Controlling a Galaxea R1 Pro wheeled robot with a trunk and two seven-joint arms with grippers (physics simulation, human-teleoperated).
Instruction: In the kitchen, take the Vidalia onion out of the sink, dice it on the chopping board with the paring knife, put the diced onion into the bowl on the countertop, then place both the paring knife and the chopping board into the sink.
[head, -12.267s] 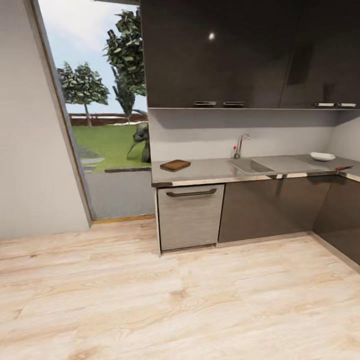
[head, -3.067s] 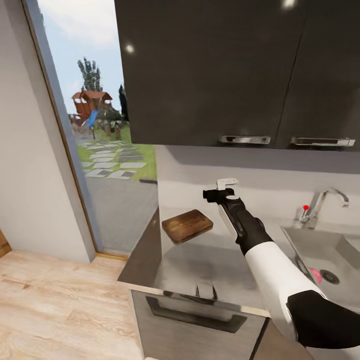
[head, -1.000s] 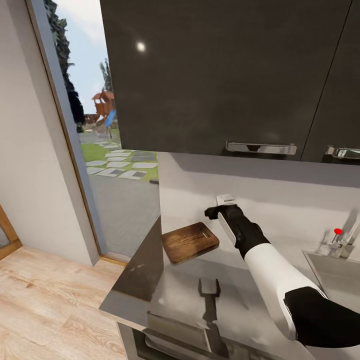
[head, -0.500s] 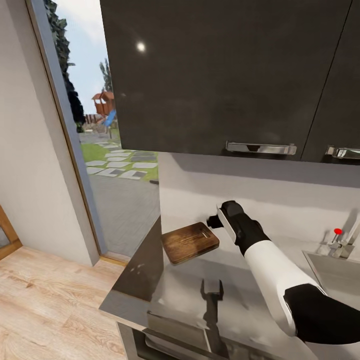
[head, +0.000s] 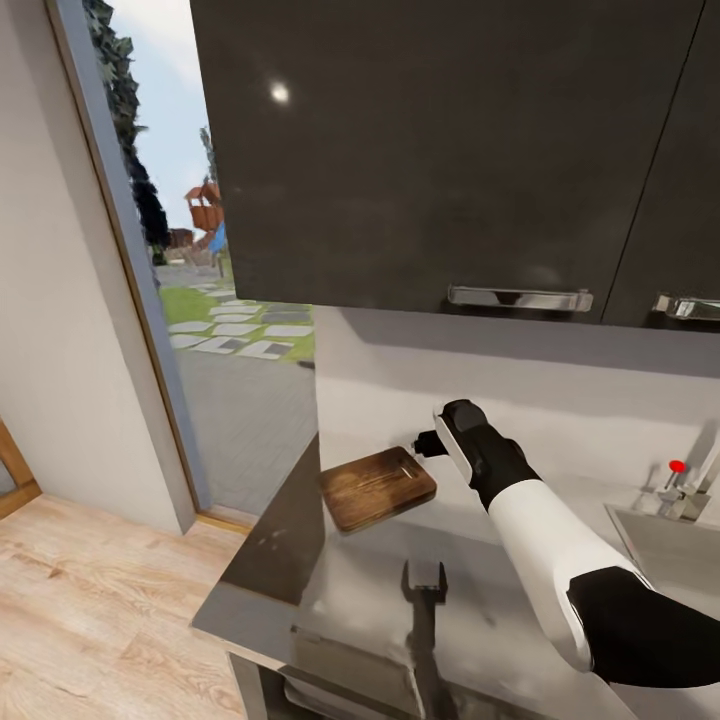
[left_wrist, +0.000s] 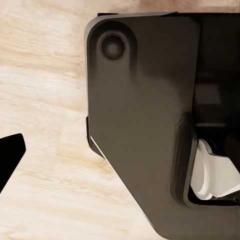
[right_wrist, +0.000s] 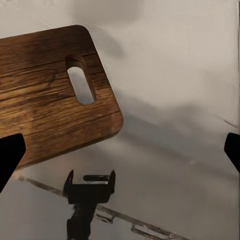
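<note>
The brown wooden chopping board (head: 378, 488) lies flat on the grey countertop (head: 470, 620), near its left end by the back wall. My right gripper (head: 428, 443) hovers just past the board's slotted end. In the right wrist view the board (right_wrist: 47, 120) and its handle slot (right_wrist: 81, 85) sit below and to one side of my right gripper (right_wrist: 120, 152), which is open and empty. My left gripper (left_wrist: 120, 152) faces my own dark body, with one fingertip (left_wrist: 10, 156) over the wood floor. A corner of the sink (head: 668, 545) shows at the right. The onion, paring knife and bowl are out of view.
The tap with its red knob (head: 677, 465) stands at the far right by the sink. Dark wall cabinets (head: 450, 150) hang low over the counter. A tall window or doorway (head: 190, 260) opens to the left of the counter's end. My gripper's reflection (head: 422, 585) shows in the glossy worktop.
My right wrist has turned and dropped a little toward the board's slotted end. The board has stayed put. The view has shifted slightly.
</note>
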